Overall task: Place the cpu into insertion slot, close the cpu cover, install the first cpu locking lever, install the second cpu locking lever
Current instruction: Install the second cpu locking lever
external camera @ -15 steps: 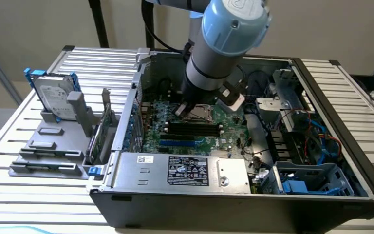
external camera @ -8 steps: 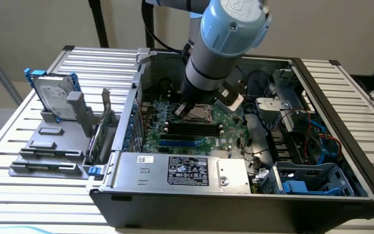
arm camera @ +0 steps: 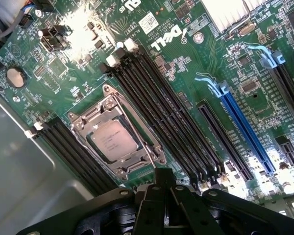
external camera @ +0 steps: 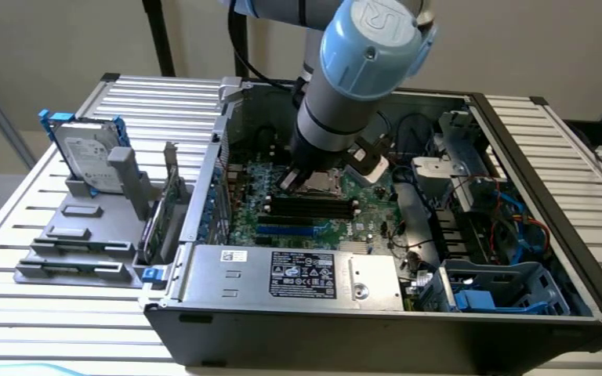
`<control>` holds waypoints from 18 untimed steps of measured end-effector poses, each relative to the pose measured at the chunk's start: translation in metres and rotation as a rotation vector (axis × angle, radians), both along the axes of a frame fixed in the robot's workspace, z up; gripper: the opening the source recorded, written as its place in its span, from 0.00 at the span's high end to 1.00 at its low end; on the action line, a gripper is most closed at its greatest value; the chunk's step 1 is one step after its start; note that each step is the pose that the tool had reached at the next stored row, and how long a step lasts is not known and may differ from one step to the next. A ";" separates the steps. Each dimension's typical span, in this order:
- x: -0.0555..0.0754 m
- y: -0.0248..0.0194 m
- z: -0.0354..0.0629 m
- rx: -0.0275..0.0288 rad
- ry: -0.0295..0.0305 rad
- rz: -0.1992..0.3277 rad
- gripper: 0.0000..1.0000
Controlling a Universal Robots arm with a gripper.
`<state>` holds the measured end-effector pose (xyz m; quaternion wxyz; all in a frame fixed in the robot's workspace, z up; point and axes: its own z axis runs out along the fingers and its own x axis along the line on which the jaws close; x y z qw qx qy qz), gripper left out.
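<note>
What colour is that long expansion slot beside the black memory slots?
Blue, the long expansion slot shows best in the wrist view.

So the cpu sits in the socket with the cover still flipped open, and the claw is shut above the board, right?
Not quite. The wrist view shows the cpu cover closed down around the cpu, framing its metal face, not flipped open. The rest stands: the cpu sits in the socket and the claw is shut above the board.

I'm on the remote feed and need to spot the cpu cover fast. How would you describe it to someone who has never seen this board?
Start at the green circuit board lying in the open computer case. Between two banks of long black memory slots sits a square socket, and the cpu cover is the silver metal frame closed over it. Unlike its black plastic neighbours, it is shiny metal, with the cpu showing through its cut-out middle.
</note>
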<state>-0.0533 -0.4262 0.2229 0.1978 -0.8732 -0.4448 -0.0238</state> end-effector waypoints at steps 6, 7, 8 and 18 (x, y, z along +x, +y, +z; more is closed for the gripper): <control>-0.004 0.0048 -0.0050 0.0001 -0.0034 0.000 0.89; -0.005 0.0053 -0.0056 0.0000 -0.0044 0.000 0.89; -0.005 0.0058 -0.0063 -0.0001 -0.0057 0.000 0.89; -0.008 0.0073 -0.0141 -0.0025 -0.0187 0.000 0.89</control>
